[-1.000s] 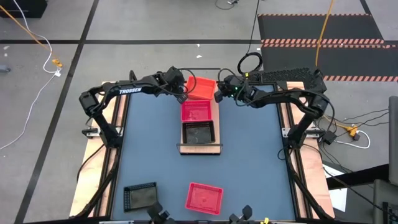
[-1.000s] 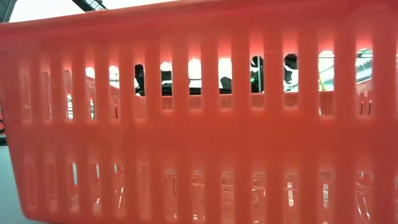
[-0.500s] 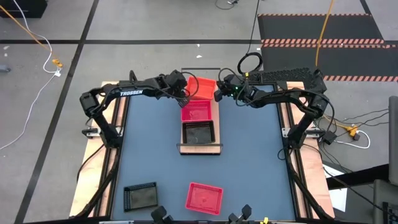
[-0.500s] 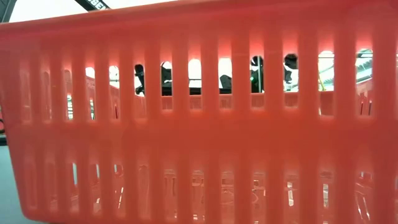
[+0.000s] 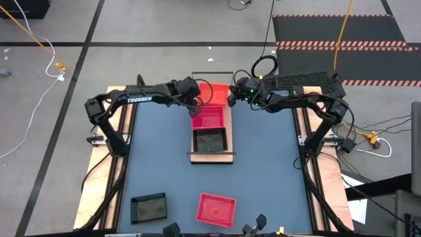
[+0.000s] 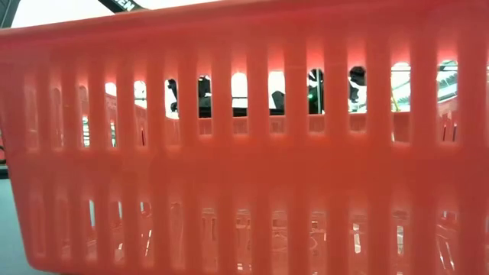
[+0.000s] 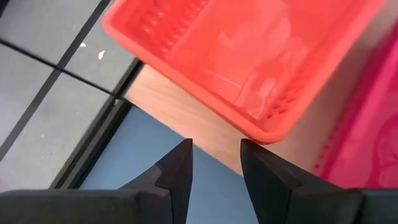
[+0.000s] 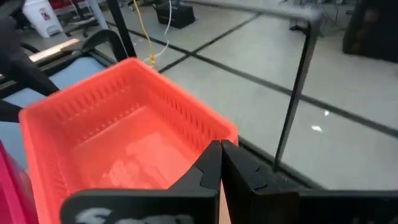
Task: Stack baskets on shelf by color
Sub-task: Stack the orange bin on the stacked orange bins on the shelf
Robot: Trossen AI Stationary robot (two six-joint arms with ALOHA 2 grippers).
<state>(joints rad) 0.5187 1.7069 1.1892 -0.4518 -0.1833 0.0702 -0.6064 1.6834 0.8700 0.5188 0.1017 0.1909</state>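
Observation:
The shelf (image 5: pixel 210 157) lies lengthwise at the table's middle. It carries an orange basket (image 5: pixel 214 91) at its far end, a pink-red basket (image 5: pixel 208 118) and a black basket (image 5: pixel 209 140). My left gripper (image 7: pixel 216 144) is open over the shelf board (image 7: pixel 186 112), just left of the orange basket's near-left corner (image 7: pixel 273 129), and touches nothing. My right gripper (image 8: pixel 221 147) is shut at the orange basket's right side (image 8: pixel 231 133). Another black basket (image 5: pixel 148 208) and another pink-red basket (image 5: pixel 216 209) rest on the table near its front edge. My right gripper comes almost level from the table's right. Its shut fingertips (image 8: pixel 213 152) stand at the rim of the orange basket's right wall, by a corner (image 8: pixel 232 134). The fingers themselves hide the spot, so I cannot tell whether they touch or pinch the wall.
The shelf's black wire frame (image 8: pixel 292 99) rises at the far end behind the orange basket. The mesh wall of the front pink-red basket (image 6: pixel 244 153) fills the low view. Bare blue tabletop (image 5: pixel 270 171) lies on both sides of the shelf.
My left gripper has moved a little toward the table's front, keeping its fingers apart. The right gripper and the baskets have stayed where they were.

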